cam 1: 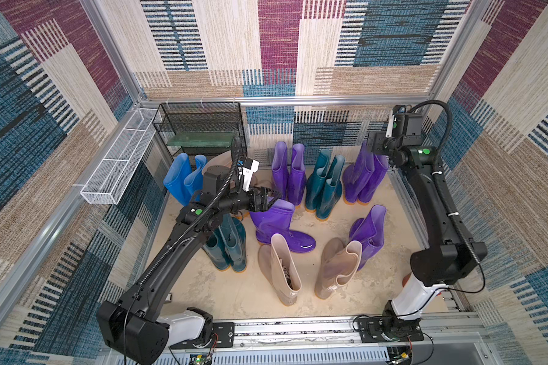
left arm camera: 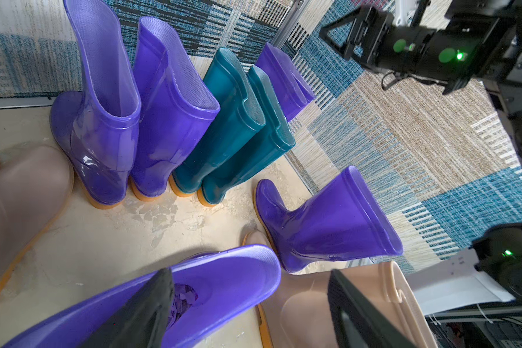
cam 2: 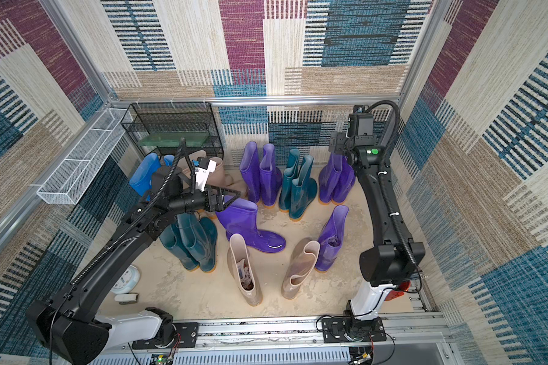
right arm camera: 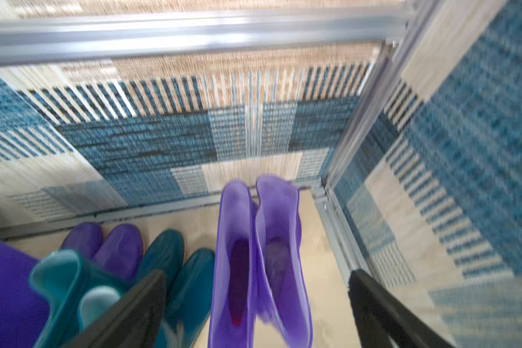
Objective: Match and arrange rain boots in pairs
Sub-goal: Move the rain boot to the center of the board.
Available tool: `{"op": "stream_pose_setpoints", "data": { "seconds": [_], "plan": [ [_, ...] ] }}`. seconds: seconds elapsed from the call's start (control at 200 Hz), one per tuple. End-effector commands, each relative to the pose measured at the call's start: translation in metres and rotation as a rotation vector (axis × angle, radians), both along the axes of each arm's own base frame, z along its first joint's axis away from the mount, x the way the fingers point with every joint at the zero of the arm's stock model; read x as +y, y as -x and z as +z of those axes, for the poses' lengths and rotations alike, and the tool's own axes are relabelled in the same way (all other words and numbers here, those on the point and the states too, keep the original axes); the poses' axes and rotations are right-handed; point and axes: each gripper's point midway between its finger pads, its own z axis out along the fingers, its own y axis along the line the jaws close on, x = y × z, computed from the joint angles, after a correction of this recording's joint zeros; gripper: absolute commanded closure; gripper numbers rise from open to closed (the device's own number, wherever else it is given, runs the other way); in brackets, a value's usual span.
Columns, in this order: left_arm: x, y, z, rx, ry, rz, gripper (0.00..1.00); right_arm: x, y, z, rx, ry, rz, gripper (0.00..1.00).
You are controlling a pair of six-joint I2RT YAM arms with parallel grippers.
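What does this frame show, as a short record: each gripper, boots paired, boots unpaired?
left gripper: open, fingers at the middle purple boot rim
right gripper: open, above the back-right purple pair
paired at back: blue pair, purple pair, teal pair
paired by left arm: second teal pair
unpaired: middle purple boot, other purple boot, beige boot, second beige boot
partly hidden: back beige boots, behind left arm

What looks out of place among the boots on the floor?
The middle purple boot and the purple boot by the right arm match but stand apart. One beige boot holds something crumpled inside.
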Motion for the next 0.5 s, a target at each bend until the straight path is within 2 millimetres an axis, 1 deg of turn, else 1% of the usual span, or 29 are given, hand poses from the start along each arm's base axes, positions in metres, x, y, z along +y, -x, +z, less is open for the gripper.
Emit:
{"op": "stream_pose_setpoints", "data": {
  "seconds": [0.0,0.025,0.105,0.18,0.245,0.29,0.346,0.401,0.451,0.496],
  "plan": [
    [-0.005,0.007,0.015,-0.020,0.045,-0.044,0.17,0.021,0.042,-0.018,0.004,-0.080,-0.016,0.02],
    [-0.007,0.009,0.016,-0.019,0.051,-0.059,0.17,0.025,0.053,-0.024,0.001,-0.082,-0.013,0.03],
    [-0.013,0.016,0.020,-0.025,0.051,-0.090,0.18,0.030,0.090,-0.034,-0.017,-0.140,-0.021,0.04],
    [-0.020,0.025,0.019,-0.040,0.012,-0.106,0.18,0.028,0.122,-0.034,-0.019,-0.176,-0.029,0.07],
    [-0.026,0.033,0.016,-0.060,-0.046,-0.113,0.19,0.035,0.146,-0.033,-0.004,-0.172,-0.004,0.07],
    [-0.033,0.041,0.015,-0.077,-0.077,-0.132,0.19,0.042,0.162,-0.034,0.016,-0.171,0.014,0.08],
    [-0.043,0.052,0.012,-0.096,-0.108,-0.161,0.19,0.057,0.180,-0.035,0.052,-0.194,0.072,0.10],
    [-0.055,0.068,0.011,-0.113,-0.131,-0.217,0.19,0.068,0.197,-0.035,0.071,-0.212,0.099,0.12],
    [-0.068,0.084,0.009,-0.120,-0.146,-0.284,0.20,0.071,0.210,-0.038,0.085,-0.214,0.100,0.12],
    [-0.080,0.099,0.007,-0.122,-0.163,-0.340,0.20,0.066,0.220,-0.044,0.104,-0.200,0.071,0.11]
  ]
}}
